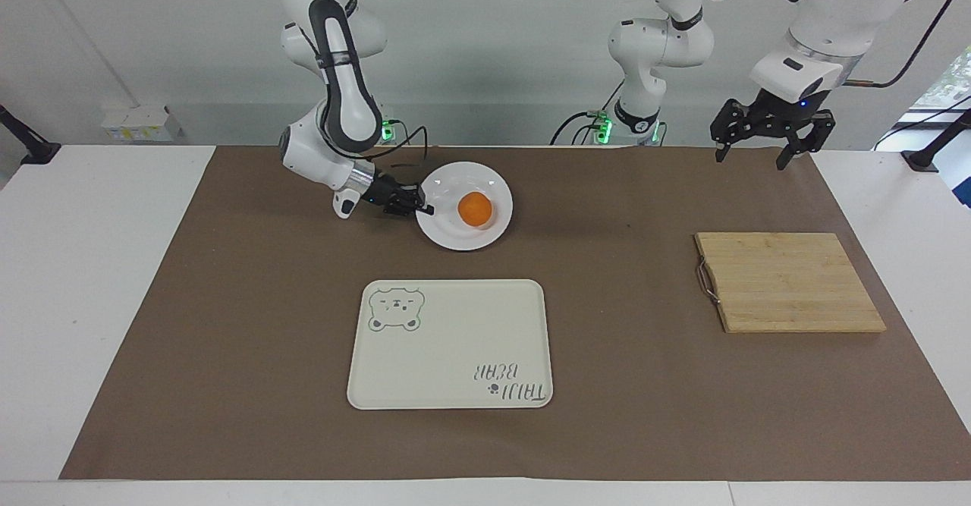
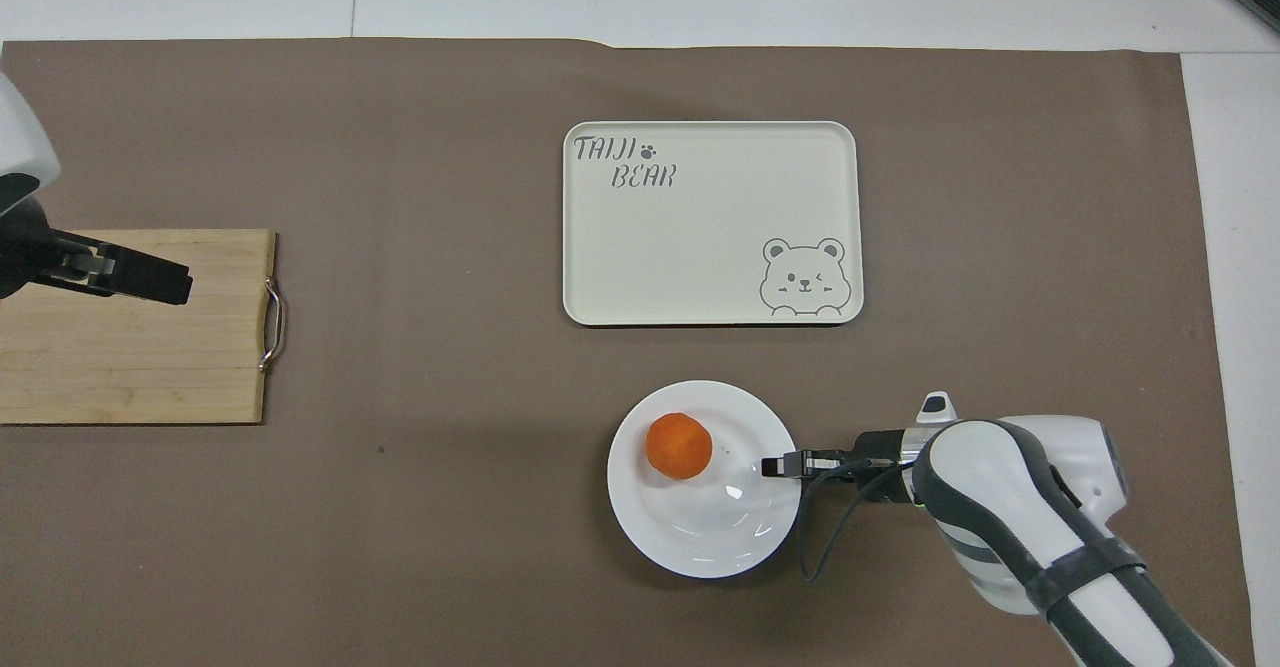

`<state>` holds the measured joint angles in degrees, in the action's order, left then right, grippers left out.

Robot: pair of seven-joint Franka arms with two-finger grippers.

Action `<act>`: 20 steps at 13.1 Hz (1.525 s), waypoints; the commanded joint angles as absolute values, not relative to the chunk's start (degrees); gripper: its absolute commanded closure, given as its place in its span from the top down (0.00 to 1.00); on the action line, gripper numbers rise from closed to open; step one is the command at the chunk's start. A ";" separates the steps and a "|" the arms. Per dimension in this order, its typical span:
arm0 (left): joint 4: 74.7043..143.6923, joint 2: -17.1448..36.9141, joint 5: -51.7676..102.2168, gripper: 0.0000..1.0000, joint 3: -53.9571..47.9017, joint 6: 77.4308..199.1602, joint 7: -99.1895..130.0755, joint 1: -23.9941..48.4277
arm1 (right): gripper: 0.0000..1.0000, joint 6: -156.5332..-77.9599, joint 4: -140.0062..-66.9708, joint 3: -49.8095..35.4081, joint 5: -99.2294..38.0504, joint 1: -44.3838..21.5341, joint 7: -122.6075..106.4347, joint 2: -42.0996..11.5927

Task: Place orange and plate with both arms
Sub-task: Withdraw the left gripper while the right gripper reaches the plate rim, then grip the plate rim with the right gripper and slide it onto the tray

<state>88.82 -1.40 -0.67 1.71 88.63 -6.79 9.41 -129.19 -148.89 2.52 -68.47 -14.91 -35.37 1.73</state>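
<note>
The white plate (image 1: 457, 241) (image 2: 700, 547) is on the brown mat, nearer to the robots than the cream tray, with the orange (image 1: 476, 209) (image 2: 679, 445) in its well. My right gripper (image 1: 425, 208) (image 2: 775, 465) reaches in low from the right arm's end and is shut on the plate's rim, a short gap from the orange. My left gripper (image 1: 749, 161) (image 2: 165, 284) hangs open and empty over the part of the wooden board farther from the robots.
A cream tray with a bear drawing (image 1: 447, 343) (image 2: 700, 237) lies mid-table, farther from the robots than the plate. A wooden cutting board with a metal handle (image 1: 789, 282) (image 2: 130, 357) lies toward the left arm's end.
</note>
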 commanded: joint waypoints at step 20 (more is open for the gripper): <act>89.21 -1.93 -1.58 1.00 1.41 88.77 -6.59 8.88 | 0.00 -117.16 -110.87 2.72 -58.91 -4.74 -35.54 -14.22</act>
<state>88.82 -1.40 -0.67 1.71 88.63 -6.79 9.41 -119.19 -120.27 2.96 -62.30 -4.60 -41.07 -9.03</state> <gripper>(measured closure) 0.000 0.925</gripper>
